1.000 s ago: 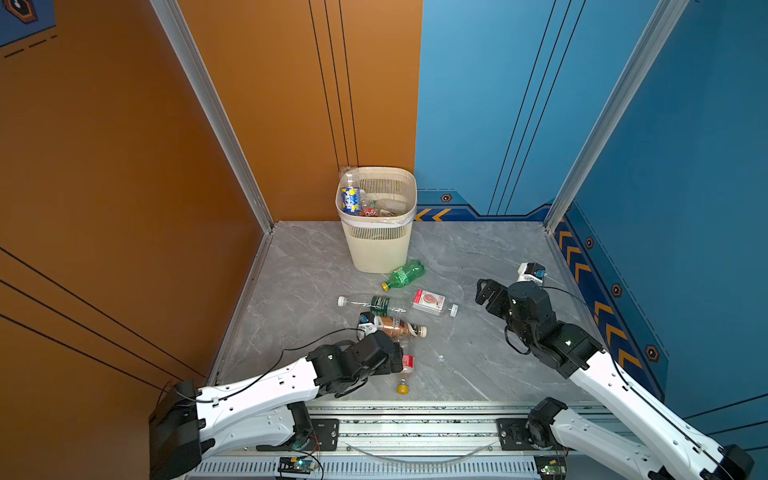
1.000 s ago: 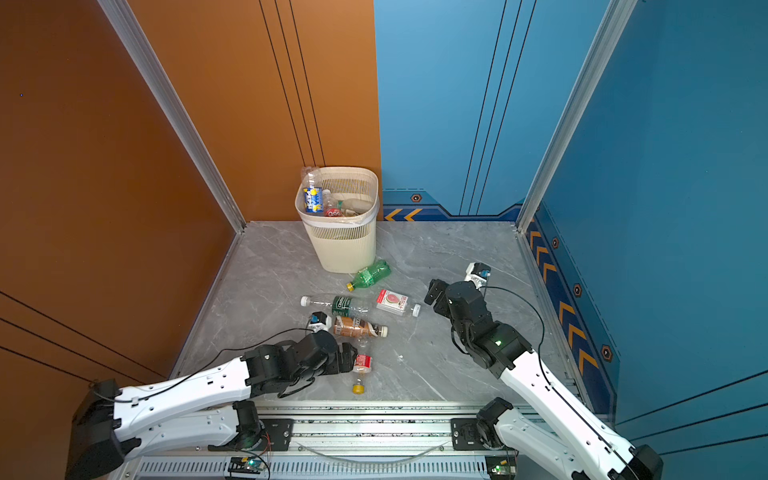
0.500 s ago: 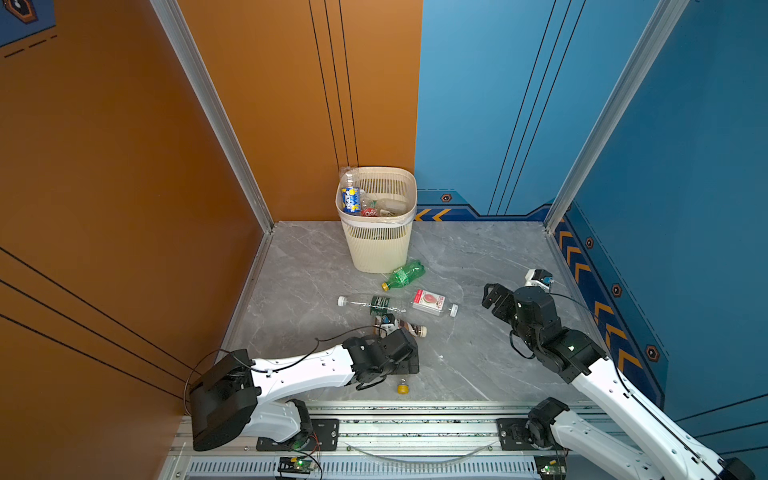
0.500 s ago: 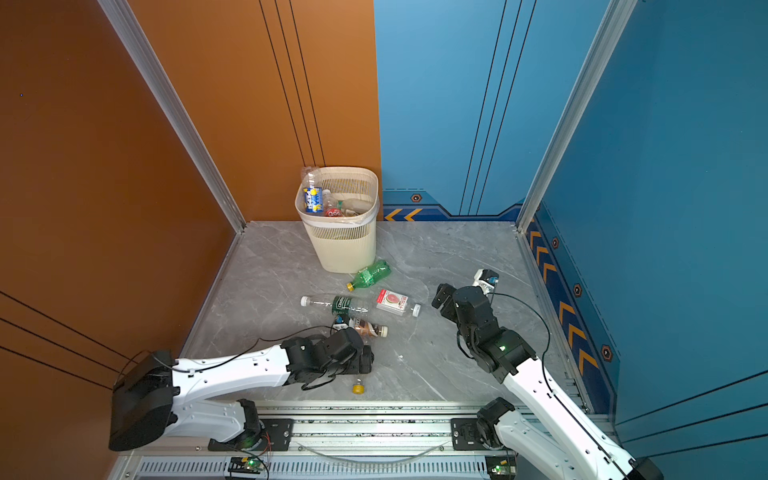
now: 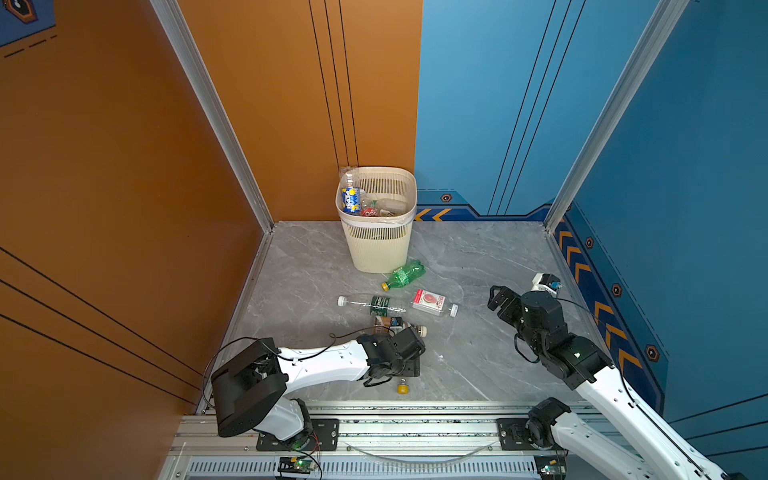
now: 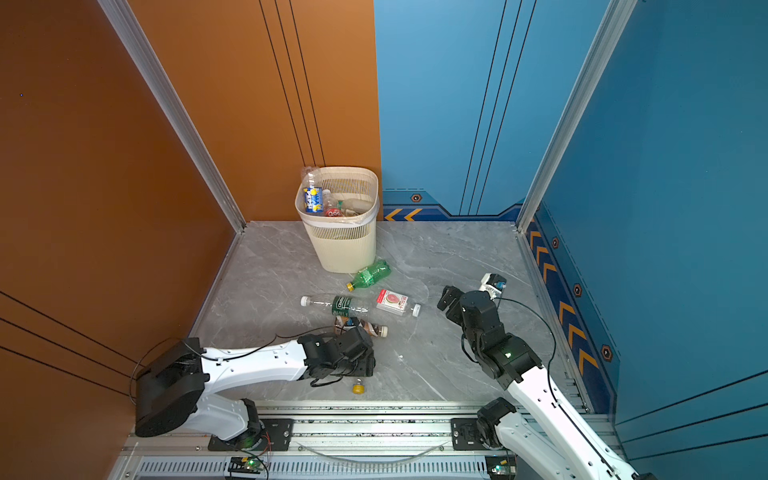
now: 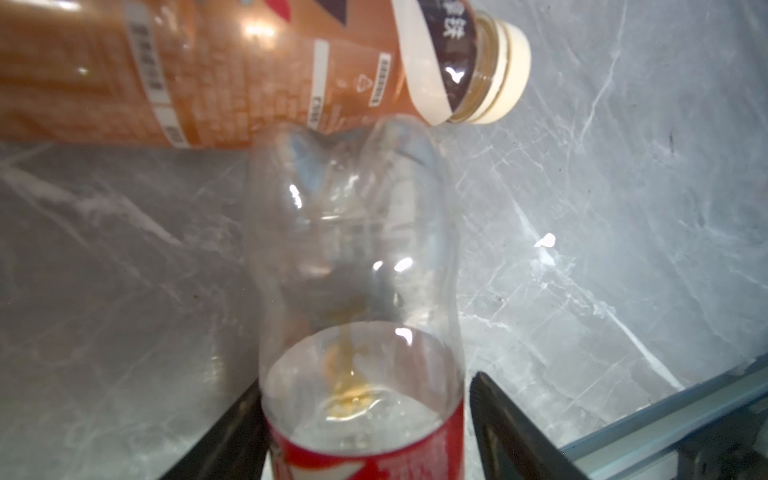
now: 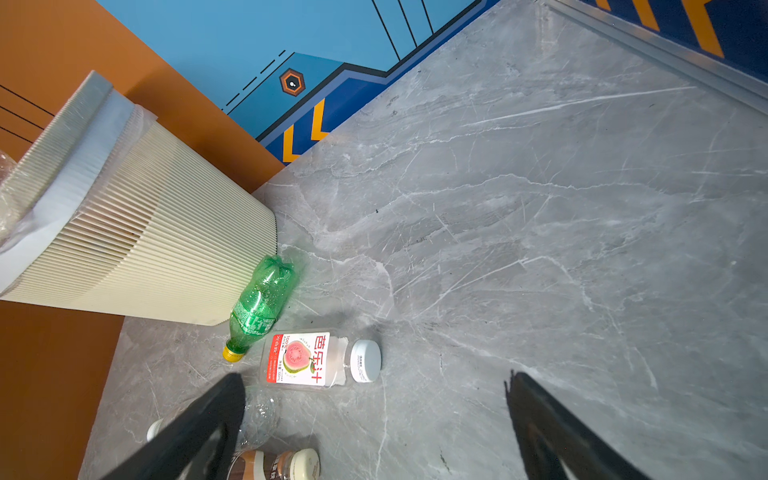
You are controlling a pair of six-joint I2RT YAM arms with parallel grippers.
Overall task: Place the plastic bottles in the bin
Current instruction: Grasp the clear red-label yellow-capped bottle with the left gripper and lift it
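Note:
The cream slatted bin (image 5: 376, 245) (image 6: 345, 249) (image 8: 145, 249) stands at the back with several bottles inside, a Pepsi one (image 5: 350, 197) sticking up. On the floor lie a green bottle (image 5: 405, 274) (image 8: 259, 307), a clear dark-labelled bottle (image 5: 374, 303), a guava-label bottle (image 5: 432, 302) (image 8: 307, 359) and a brown bottle (image 5: 388, 322) (image 7: 208, 75). My left gripper (image 5: 405, 357) (image 7: 368, 378) is low on the floor, its fingers closed in on both sides of a clear red-label bottle (image 7: 353, 270); that bottle's yellow cap (image 5: 402, 388) pokes out below the wrist. My right gripper (image 5: 500, 301) (image 8: 376, 377) hangs open and empty beside the guava bottle.
Orange wall on the left and blue walls behind and on the right enclose the grey marble floor (image 5: 478, 257). An aluminium rail (image 5: 374, 419) runs along the front edge. The small white and blue part (image 5: 546, 282) near the right wall is my right wrist camera.
My left arm has dropped lower over the red-label bottle and its jaws have narrowed from wide open onto it. The right arm has drawn back slightly to the right, still open.

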